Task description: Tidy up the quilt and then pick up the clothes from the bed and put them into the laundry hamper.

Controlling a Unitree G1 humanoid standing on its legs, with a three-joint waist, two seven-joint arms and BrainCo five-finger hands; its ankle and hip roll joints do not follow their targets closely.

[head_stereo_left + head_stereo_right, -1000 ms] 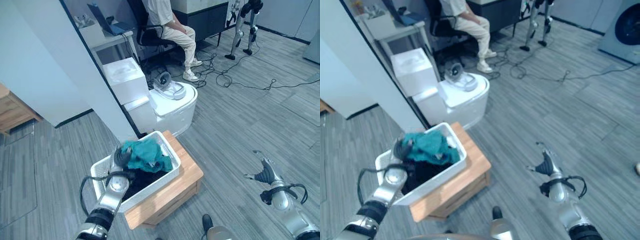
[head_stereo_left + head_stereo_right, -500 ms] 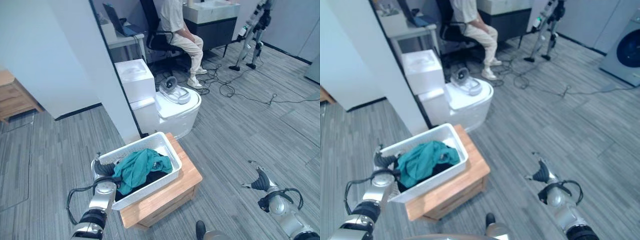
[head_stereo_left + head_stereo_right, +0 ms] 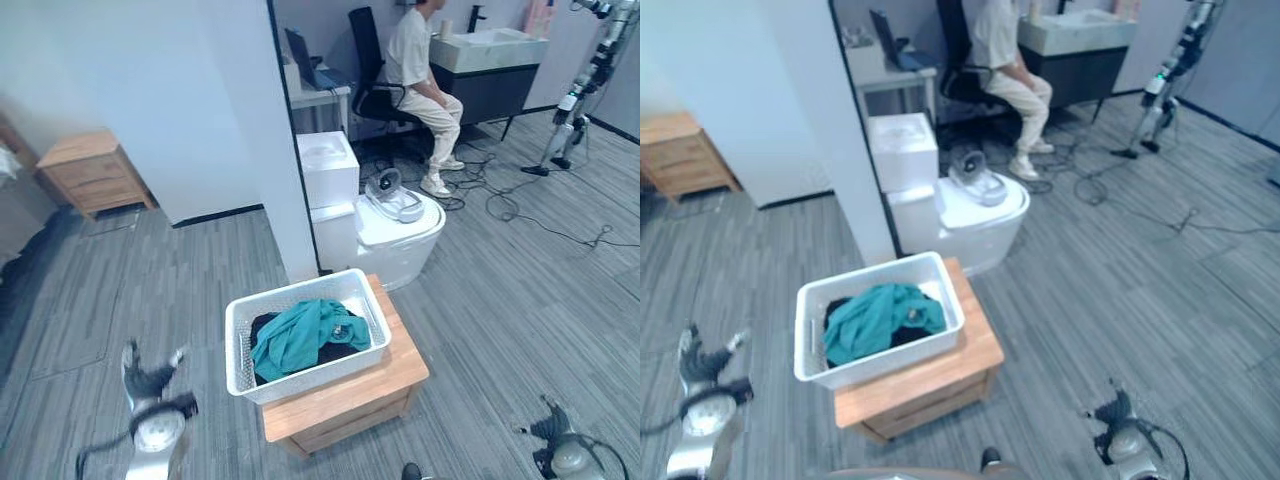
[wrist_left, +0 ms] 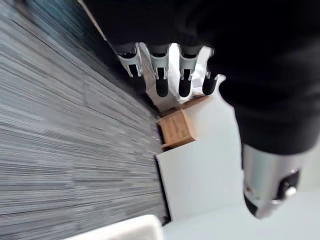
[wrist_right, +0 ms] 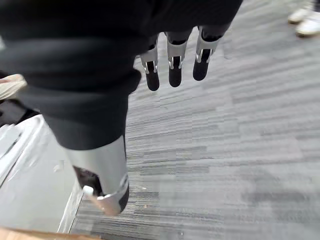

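Teal garment lies in white laundry hamper atop wooden stand. L hand & R hand hang empty, fingers spread, over floor.

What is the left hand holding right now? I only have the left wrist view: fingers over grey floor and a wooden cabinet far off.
Observer: Nothing. In the left eye view the left hand hangs open over bare floor, apart from the laundry hamper.
Operator: Are the clothes in the hamper?
Observer: Yes, a teal garment lies inside it on top of dark clothes.
Operator: What does the hamper stand on?
Observer: A low wooden stand, in front of a white toilet.
Operator: And the right hand?
Observer: The right hand is open above the floor, holding nothing.
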